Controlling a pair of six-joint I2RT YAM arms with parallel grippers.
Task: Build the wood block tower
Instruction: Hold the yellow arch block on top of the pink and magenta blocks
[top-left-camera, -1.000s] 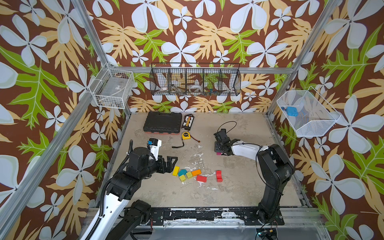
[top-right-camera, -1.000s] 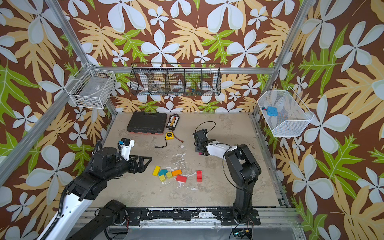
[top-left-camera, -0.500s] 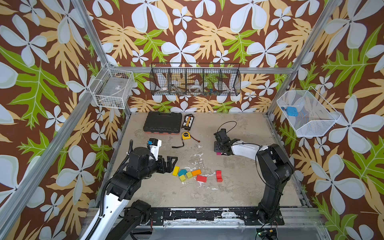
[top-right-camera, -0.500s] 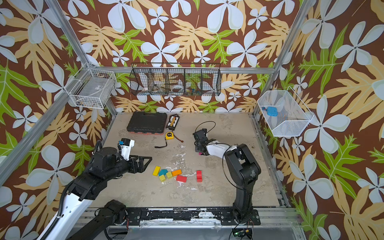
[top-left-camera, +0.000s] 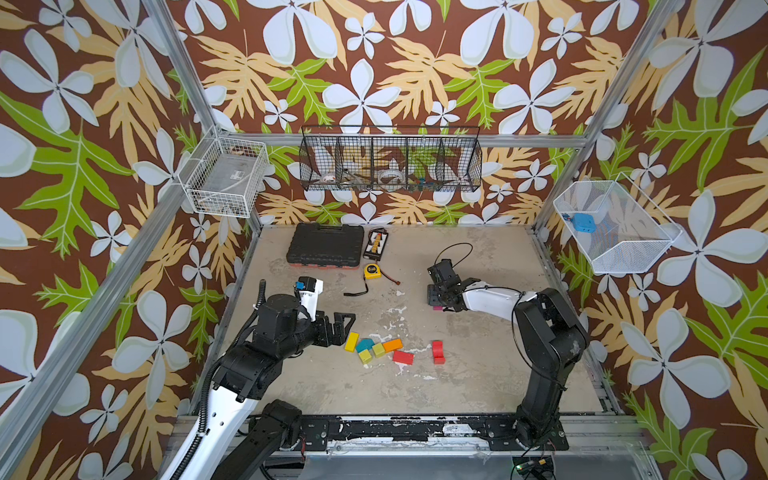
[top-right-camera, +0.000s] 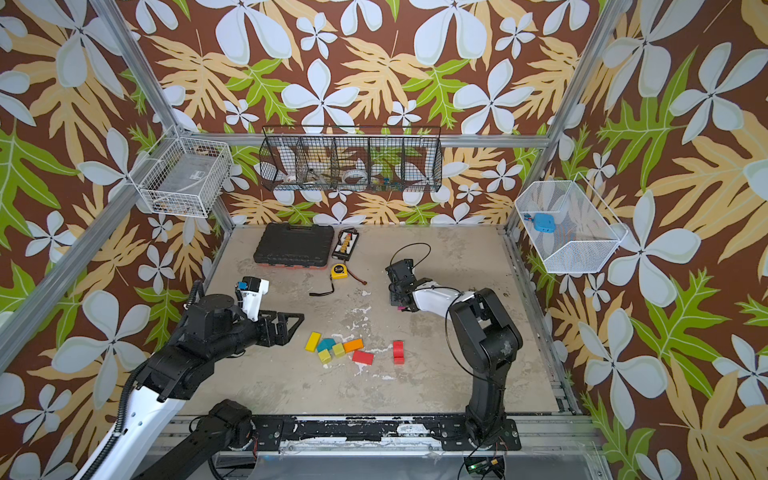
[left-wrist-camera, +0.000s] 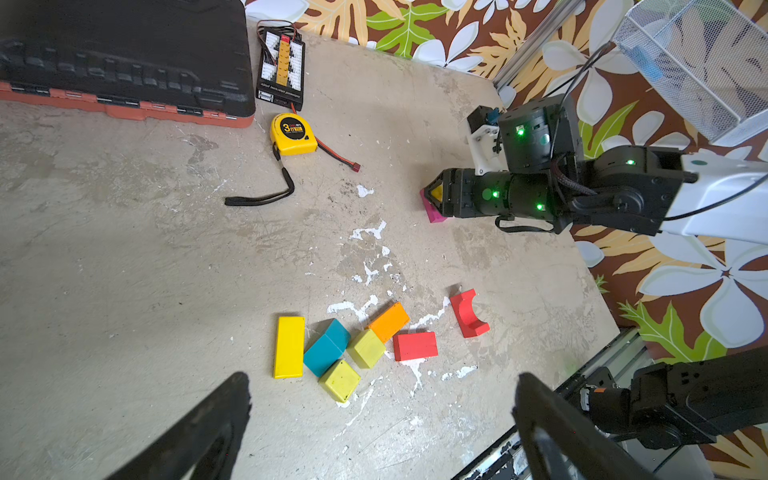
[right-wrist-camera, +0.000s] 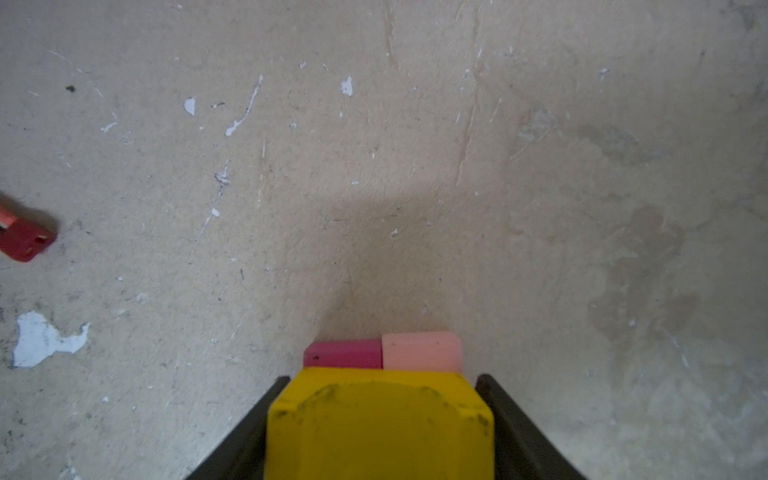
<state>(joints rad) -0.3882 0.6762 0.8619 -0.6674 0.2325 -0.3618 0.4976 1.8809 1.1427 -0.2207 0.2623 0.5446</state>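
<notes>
Right fingers flank a yellow block that sits on a magenta block and a pink block laid side by side. This is the start of the tower, just toward 3 o'clock of the middle of the bench. Whether they pinch the block or stand a hair clear cannot be told. Left fingers, spread wide and empty, hover at 9 o'clock of the loose cluster.

From the tower, that cluster lies at 8 o'clock: a yellow brick, a teal block, two lime cubes, an orange brick and a red brick, packed close, several of them touching. A red arch lies apart on its side at 6 o'clock.

The pieces look like stiff painted wood and are probably light, so a nudge would shift them. Their smooth faces could slide in a loose pinch. Two opposite flat sides, taken low and square, seem the safest hold — for the arch, its flat flanks rather than the curved cut-out. The crowded ones may drag a neighbour along when lifted.
</notes>
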